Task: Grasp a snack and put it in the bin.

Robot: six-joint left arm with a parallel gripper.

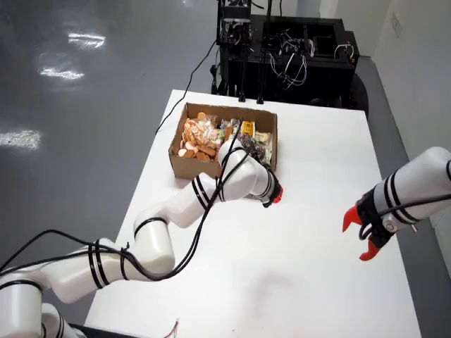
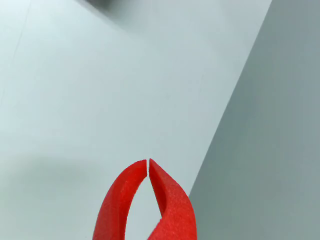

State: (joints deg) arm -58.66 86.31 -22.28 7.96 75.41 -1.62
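Here, empty tool (image 1: pixel 275 196) beside box (image 1: pixel 184 163)

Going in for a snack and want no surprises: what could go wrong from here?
1. The gripper has its jaws shut and empty; pushed into the cardboard box like that, it would only shove the snack packets.
2. The arm lies close by the box's near wall, so its black cable might catch the rim.
3. No separate bin shows in either view.
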